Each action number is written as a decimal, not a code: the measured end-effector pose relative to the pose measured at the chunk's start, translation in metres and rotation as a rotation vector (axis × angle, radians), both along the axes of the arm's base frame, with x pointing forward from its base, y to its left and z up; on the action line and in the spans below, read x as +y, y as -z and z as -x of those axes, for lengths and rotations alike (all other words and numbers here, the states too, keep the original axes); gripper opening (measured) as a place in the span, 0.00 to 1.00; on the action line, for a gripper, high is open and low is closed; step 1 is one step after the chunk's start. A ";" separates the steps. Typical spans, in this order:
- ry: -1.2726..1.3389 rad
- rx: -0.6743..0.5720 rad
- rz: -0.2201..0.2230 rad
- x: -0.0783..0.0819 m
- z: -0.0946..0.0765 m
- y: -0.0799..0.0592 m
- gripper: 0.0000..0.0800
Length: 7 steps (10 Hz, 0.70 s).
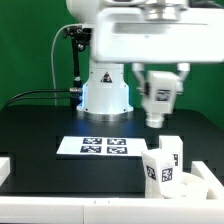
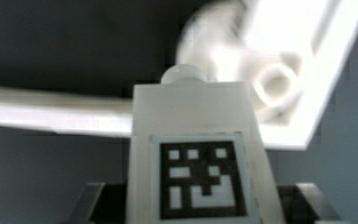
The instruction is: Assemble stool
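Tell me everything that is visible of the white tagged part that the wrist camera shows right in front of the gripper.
The leg is a chunky white block, seemingly plastic, with flat faces and a small rounded stub on its far end. A black-and-white square tag sits on the face toward the camera. It lies lengthwise between the dark fingers, so the gripper seems to be holding it, though the contact is hidden. Behind it is a blurred white piece over the dark table. I can pick it out in the exterior view, hanging in the pincer above the table.

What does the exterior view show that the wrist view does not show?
Only the exterior view shows the marker board on the black table, the robot base and the whole pincer.

Only the wrist view shows the leg's tag close up.

Both show white stool parts. The exterior view shows this leg hanging in the pincer.
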<state>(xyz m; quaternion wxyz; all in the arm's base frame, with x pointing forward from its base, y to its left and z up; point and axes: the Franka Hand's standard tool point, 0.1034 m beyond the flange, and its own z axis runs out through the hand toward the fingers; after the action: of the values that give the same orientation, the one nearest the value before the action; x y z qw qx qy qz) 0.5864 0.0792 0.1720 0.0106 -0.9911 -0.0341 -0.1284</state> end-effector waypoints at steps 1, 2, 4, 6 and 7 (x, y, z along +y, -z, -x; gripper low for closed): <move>-0.008 -0.069 -0.006 0.016 -0.007 0.000 0.41; -0.012 -0.153 -0.002 0.006 -0.005 0.001 0.41; -0.009 -0.150 -0.001 0.004 -0.002 0.004 0.41; 0.024 -0.136 -0.011 0.005 -0.006 0.015 0.41; 0.044 -0.130 -0.019 0.016 -0.018 0.028 0.41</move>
<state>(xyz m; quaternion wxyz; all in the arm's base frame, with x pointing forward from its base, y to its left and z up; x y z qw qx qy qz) 0.6041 0.0951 0.1442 0.0151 -0.9810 -0.0119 -0.1930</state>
